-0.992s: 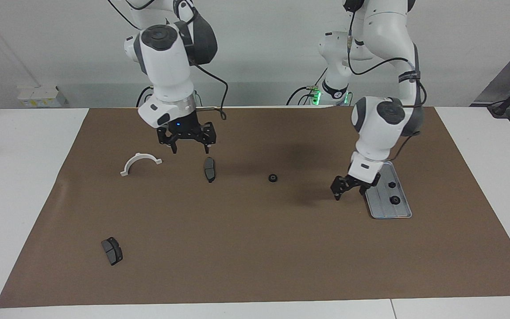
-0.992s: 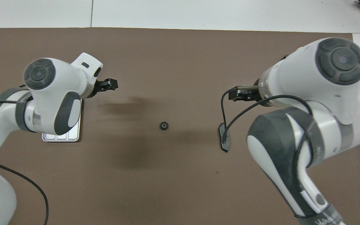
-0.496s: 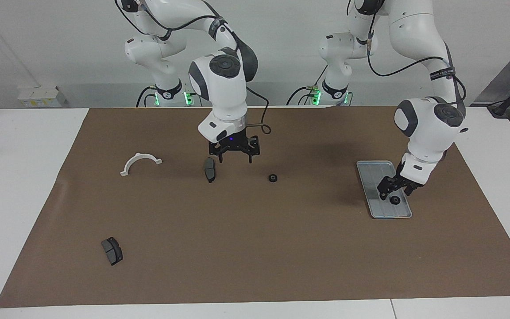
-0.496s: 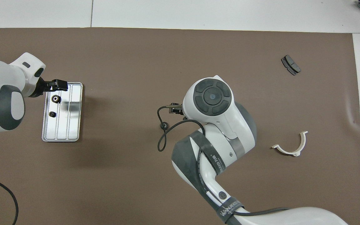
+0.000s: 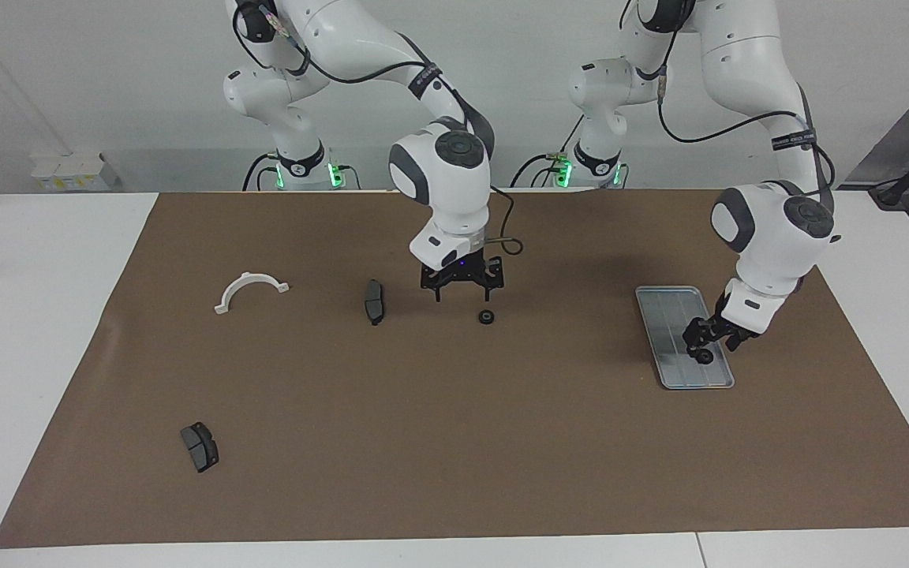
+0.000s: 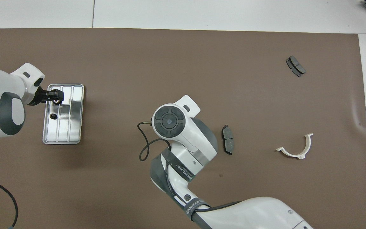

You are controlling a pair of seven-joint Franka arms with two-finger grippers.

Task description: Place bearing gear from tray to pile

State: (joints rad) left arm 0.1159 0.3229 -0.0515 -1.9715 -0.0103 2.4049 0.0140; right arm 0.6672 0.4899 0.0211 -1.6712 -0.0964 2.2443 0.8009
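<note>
The silver tray [image 5: 663, 315] [image 6: 75, 127] lies toward the left arm's end of the mat. Two black bearing gears show in it in the overhead view: one [image 6: 53, 116] lies free, the other [image 6: 56, 101] [image 5: 705, 356] sits right at my left gripper [image 5: 705, 348] [image 6: 55, 96], which is low on the tray. A third bearing gear [image 5: 486, 317] lies mid-mat. Just above and beside it hangs my right gripper [image 5: 463, 297], open and empty. The pile is a white half-ring bracket [image 5: 251, 288] [image 6: 295, 148] and two dark brake pads [image 5: 374, 300] [image 5: 200, 446].
A brown mat [image 5: 454, 442] covers the table, with white tabletop around it. In the overhead view the right arm's wrist [image 6: 170, 122] hides the mid-mat gear and the right gripper. A brake pad [image 6: 228, 143] lies just beside that arm.
My right arm swung from over the bracket and pad to above the mid-mat gear. My left gripper moved from beside the tray onto it, came down at a gear, and its jaws narrowed.
</note>
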